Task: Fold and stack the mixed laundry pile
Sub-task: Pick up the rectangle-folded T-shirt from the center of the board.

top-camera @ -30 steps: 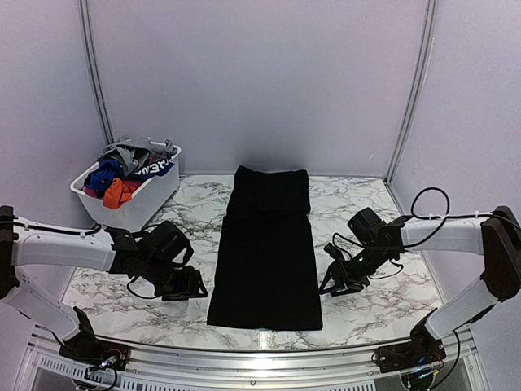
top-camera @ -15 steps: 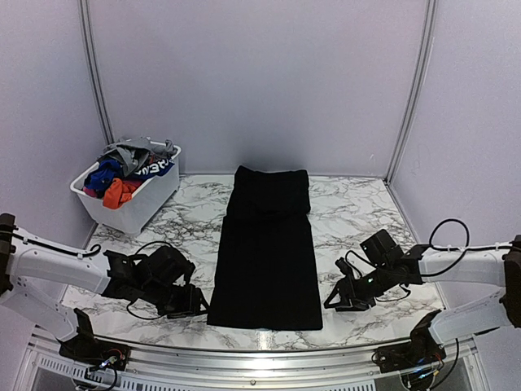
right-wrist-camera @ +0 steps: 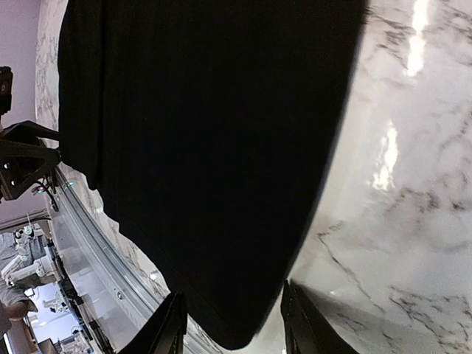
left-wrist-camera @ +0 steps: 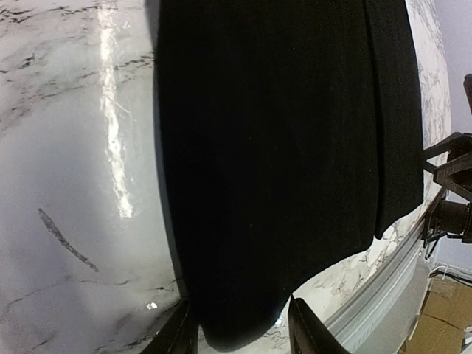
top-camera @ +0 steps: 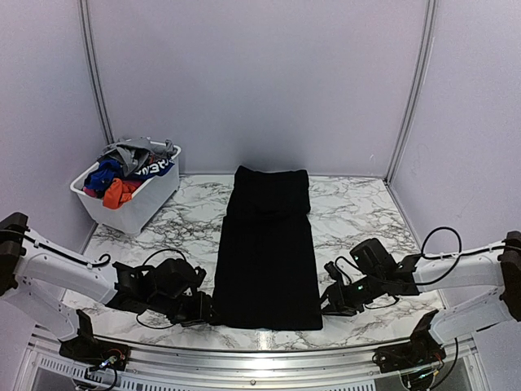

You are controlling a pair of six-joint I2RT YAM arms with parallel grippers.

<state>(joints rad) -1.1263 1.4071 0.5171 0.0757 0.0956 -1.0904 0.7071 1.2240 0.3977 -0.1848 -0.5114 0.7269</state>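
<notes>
Garment: black garment (top-camera: pixel 267 252) lies flat and long down the middle of the frame on the marble table (top-camera: pixel 358 212), far end doubled over, near hem close to the table's front edge.
Pile: mixed laundry pile (top-camera: pixel 122 167) sits heaped in the white basket (top-camera: pixel 155 195) at upper left, well apart from both arms.
Left side: left gripper (top-camera: pixel 203 308) is low at the lower-left corner, jaws apart, cloth corner between them, not pinched.
Right side: right gripper (top-camera: pixel 332 300) is low at the lower-right corner, jaws likewise apart around the corner.
Risk, grip: a bite on too little hem probably lets a corner slip free on the lift.
Risk, layers: a catch on one layer only would peel the garment open.
Risk, symmetry: an uneven lift by the two arms would skew the fold.
Risk, table: fingertips this low may scrape or jam on the marble.
Risk, edge: any pull toward the bottom of the frame could drag the hem off the table.
</notes>
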